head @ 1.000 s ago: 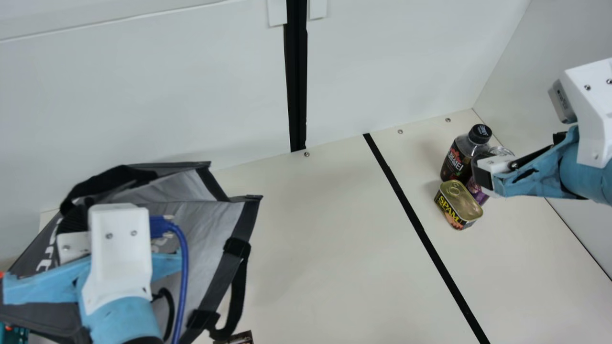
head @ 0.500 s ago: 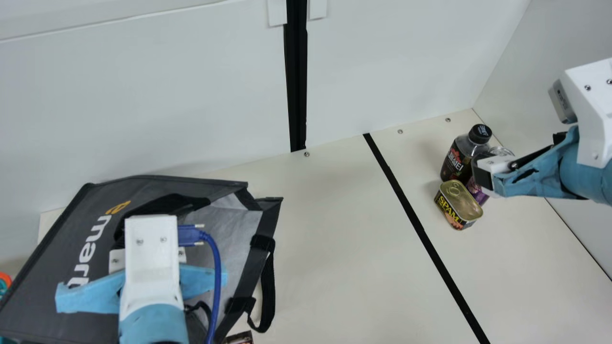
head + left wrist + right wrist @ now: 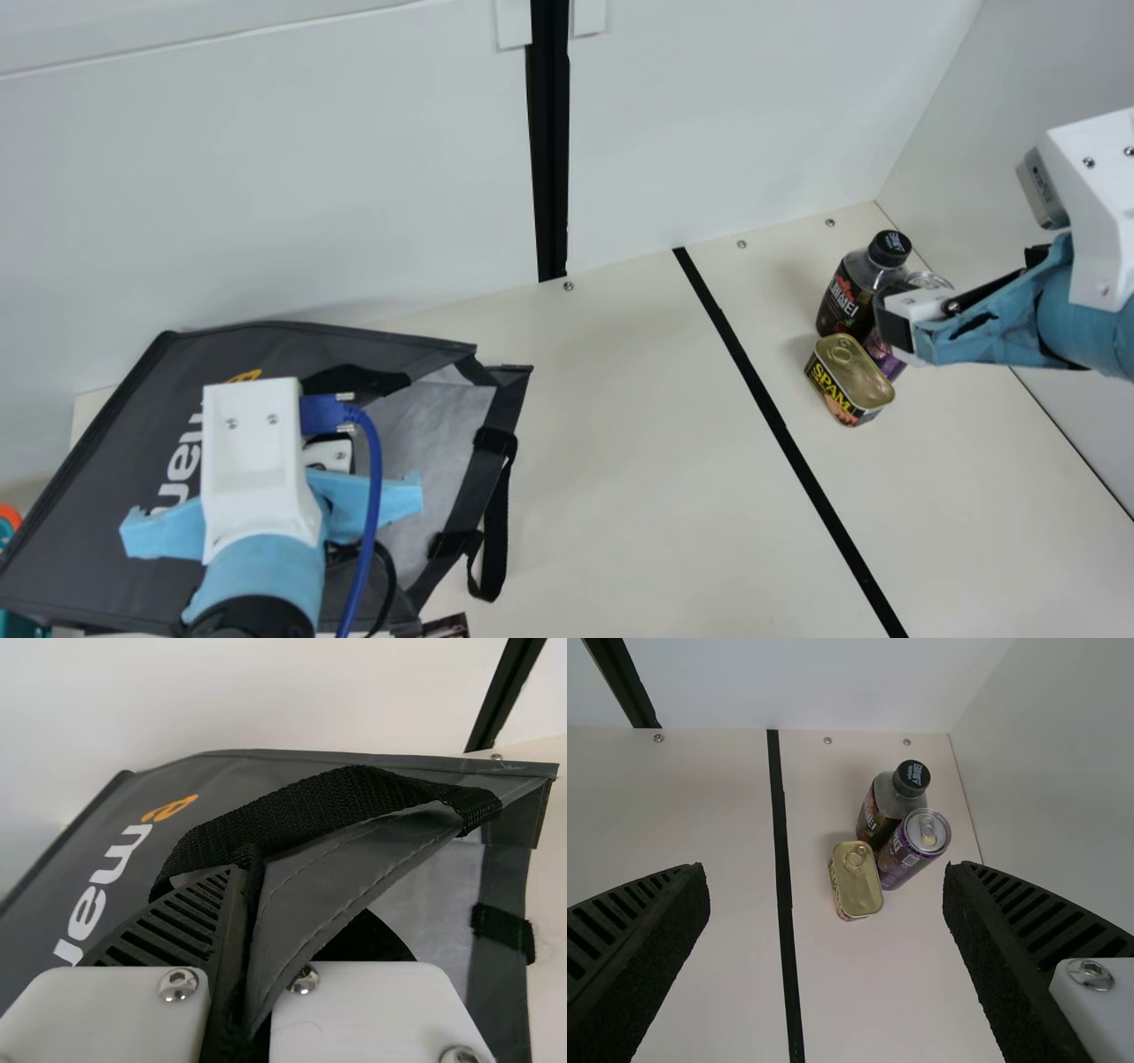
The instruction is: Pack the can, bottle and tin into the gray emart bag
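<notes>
Gray bag (image 3: 97,478), 1 edge pinched in left tool (image 3: 330,455)

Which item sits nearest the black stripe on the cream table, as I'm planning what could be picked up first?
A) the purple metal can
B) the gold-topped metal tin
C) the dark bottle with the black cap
B: the tin sits closest to the stripe, with the bottle and the can both farther from it.
</notes>
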### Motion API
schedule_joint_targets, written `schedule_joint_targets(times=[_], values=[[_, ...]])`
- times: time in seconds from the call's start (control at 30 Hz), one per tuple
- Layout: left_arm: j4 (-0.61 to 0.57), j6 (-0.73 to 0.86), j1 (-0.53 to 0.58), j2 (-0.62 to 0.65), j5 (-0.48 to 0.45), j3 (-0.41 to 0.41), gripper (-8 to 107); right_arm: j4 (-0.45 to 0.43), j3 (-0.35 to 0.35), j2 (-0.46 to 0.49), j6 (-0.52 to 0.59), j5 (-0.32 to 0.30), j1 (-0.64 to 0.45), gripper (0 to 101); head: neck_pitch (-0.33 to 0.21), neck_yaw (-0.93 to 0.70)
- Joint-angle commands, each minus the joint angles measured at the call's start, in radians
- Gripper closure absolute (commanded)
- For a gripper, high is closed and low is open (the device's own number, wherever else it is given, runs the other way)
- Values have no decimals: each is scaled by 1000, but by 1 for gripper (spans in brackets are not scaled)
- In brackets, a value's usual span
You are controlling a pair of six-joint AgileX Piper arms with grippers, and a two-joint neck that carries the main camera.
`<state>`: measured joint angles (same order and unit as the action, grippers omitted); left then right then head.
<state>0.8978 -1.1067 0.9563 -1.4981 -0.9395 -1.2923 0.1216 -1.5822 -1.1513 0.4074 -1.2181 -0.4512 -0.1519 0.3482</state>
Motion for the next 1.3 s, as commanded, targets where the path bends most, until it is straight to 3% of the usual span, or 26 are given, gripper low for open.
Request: schedule_joint_targets(times=[0.0,0.67,1.27], values=[[-32,9,-16,2,29,1,89,0,0,0,0,0,0,10,-23,1],[-432,200,-182,32,244,39,89,0,0,0,0,0,0,10,-23,1],[-741,426,-309,67,348,77,89,0,0,0,0,0,0,10,-23,1]])
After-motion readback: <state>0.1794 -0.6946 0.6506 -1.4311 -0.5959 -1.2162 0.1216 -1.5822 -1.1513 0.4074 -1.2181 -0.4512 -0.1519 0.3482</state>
